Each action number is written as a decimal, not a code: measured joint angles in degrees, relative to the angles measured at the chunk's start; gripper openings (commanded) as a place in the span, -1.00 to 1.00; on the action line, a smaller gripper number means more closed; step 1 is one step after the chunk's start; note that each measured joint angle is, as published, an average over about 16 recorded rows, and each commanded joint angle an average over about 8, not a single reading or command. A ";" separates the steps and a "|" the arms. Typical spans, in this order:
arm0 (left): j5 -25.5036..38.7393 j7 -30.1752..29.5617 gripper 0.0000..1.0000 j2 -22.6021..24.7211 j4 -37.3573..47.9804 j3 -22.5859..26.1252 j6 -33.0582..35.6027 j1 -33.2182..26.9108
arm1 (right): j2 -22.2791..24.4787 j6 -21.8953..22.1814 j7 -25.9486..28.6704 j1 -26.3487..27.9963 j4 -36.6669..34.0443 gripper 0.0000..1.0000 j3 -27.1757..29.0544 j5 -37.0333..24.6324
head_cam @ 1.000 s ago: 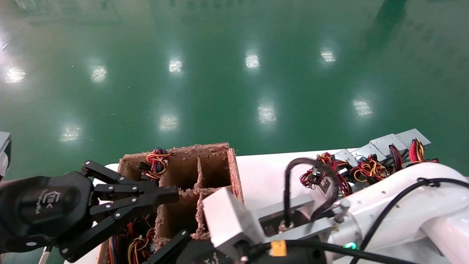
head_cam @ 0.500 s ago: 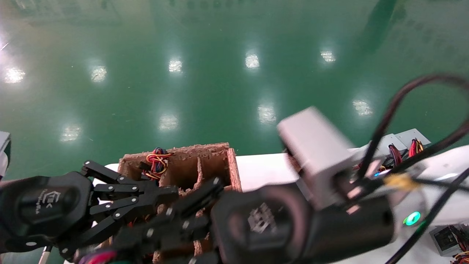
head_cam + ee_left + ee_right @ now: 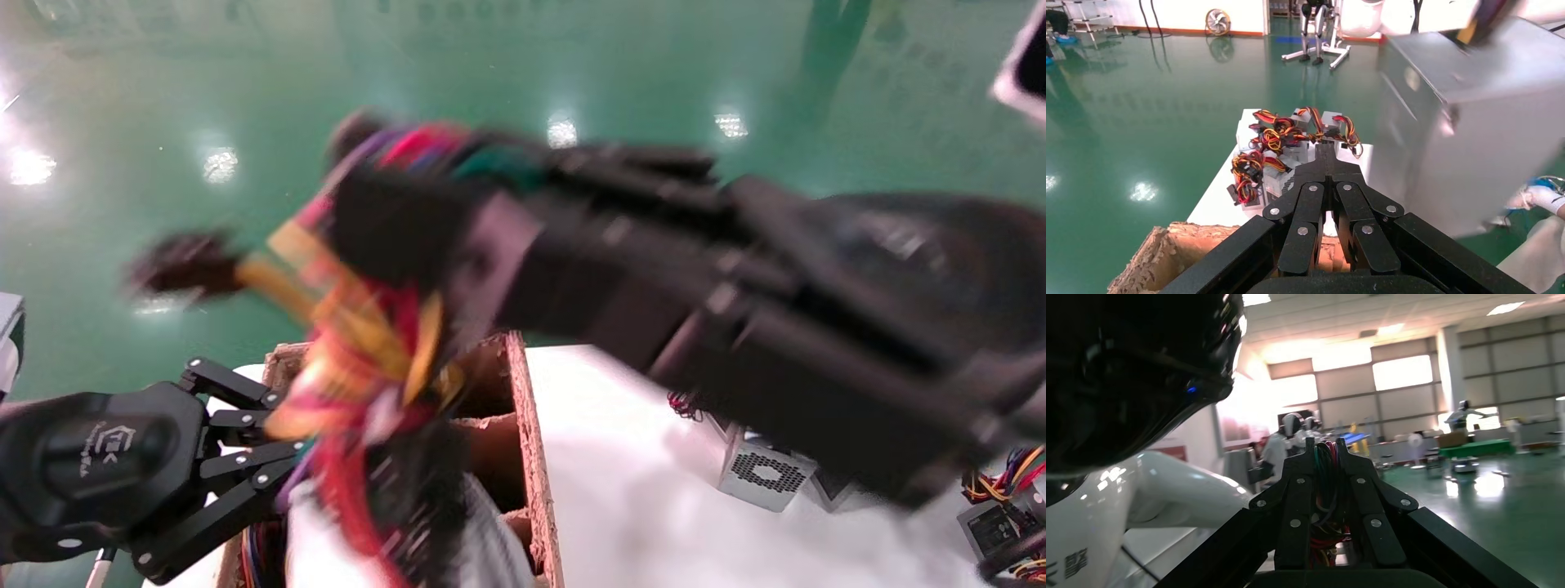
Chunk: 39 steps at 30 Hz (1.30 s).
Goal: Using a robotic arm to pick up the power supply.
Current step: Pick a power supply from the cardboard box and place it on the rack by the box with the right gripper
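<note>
My right gripper (image 3: 1326,447) is raised high and close to the head camera, reaching in from the right. It is shut on the red, yellow and black wire bundle (image 3: 368,343) of a power supply. The silver-grey metal box of that power supply (image 3: 1474,122) hangs from the wires above the brown cardboard divider box (image 3: 527,425), blurred by motion. In the head view my left gripper (image 3: 1324,150) sits at the lower left beside the cardboard box, its fingers shut together on nothing.
Several other power supplies (image 3: 760,474) with coloured wires lie on the white table (image 3: 621,474) to the right of the cardboard box; the same cluster (image 3: 1278,147) shows in the left wrist view. Green floor lies beyond the table.
My right arm has swung up from low beside the cardboard box, pulling the power supply up by its wires. The left gripper has not moved.
</note>
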 measured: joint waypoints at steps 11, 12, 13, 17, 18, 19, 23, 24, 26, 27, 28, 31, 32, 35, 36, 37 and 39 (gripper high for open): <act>0.00 0.00 -1.00 0.00 0.00 0.00 0.00 0.00 | 9.89 2.34 -0.47 -3.39 -2.75 -1.00 3.04 3.25; 0.00 0.00 -1.00 0.00 0.00 0.00 0.00 0.00 | 10.95 2.61 -0.58 -3.95 -3.04 -1.00 3.21 3.38; 0.00 0.00 -1.00 0.00 0.00 0.00 0.00 0.00 | 11.99 2.88 -0.70 -4.53 -3.33 -1.00 3.36 3.48; 0.00 0.00 -1.00 0.00 0.00 0.00 0.00 0.00 | 16.03 3.99 -1.14 -7.14 -4.46 -1.00 3.68 3.75; 0.00 0.00 -1.00 0.00 0.00 0.00 0.00 0.00 | 16.94 4.24 -1.24 -7.84 -4.70 -1.00 3.71 3.81; 0.00 0.00 -1.00 0.00 0.00 0.00 0.00 0.00 | 17.80 4.48 -1.36 -8.53 -4.91 -1.00 3.72 3.85; 0.00 0.00 -1.00 0.00 0.00 0.00 0.00 0.00 | 20.81 5.36 -1.83 -11.29 -5.59 -1.00 3.63 4.08; 0.00 0.00 -1.00 0.00 0.00 0.00 0.00 0.00 | 21.47 5.55 -1.95 -11.98 -5.74 -1.00 3.59 4.17; 0.00 0.00 -1.00 0.00 0.00 0.00 0.00 0.00 | 22.69 5.91 -2.20 -13.35 -5.99 -1.00 3.49 4.38; 0.00 0.00 -1.00 0.00 0.00 0.00 0.00 0.00 | 23.28 6.04 -2.33 -14.05 -6.08 -1.00 3.44 4.53; 0.00 0.00 -1.00 0.00 0.00 0.00 0.00 0.00 | 23.84 6.12 -2.47 -14.77 -6.11 -1.00 3.39 4.73; 0.00 0.00 -1.00 0.00 0.00 0.00 0.00 0.00 | 25.55 6.26 -3.02 -17.07 -5.98 -1.00 3.22 5.51; 0.00 0.00 -1.00 0.00 0.00 0.00 0.00 0.00 | 26.16 6.30 -3.24 -17.92 -5.87 -1.00 3.16 5.86; 0.00 0.00 -1.00 0.00 0.00 0.00 0.00 0.00 | 28.22 6.45 -4.00 -20.86 -5.41 -1.00 2.94 7.30; 0.00 0.00 -1.00 0.00 0.00 0.00 0.00 0.00 | 28.99 6.49 -4.31 -21.97 -5.22 -1.00 2.84 7.93; 0.00 0.00 -1.00 0.00 0.00 0.00 0.00 0.00 | 29.81 6.52 -4.68 -23.18 -5.03 -1.00 2.72 8.67; 0.00 0.00 -1.00 0.00 0.00 0.00 0.00 0.00 | 31.60 6.52 -5.57 -25.87 -4.66 -1.00 2.41 10.45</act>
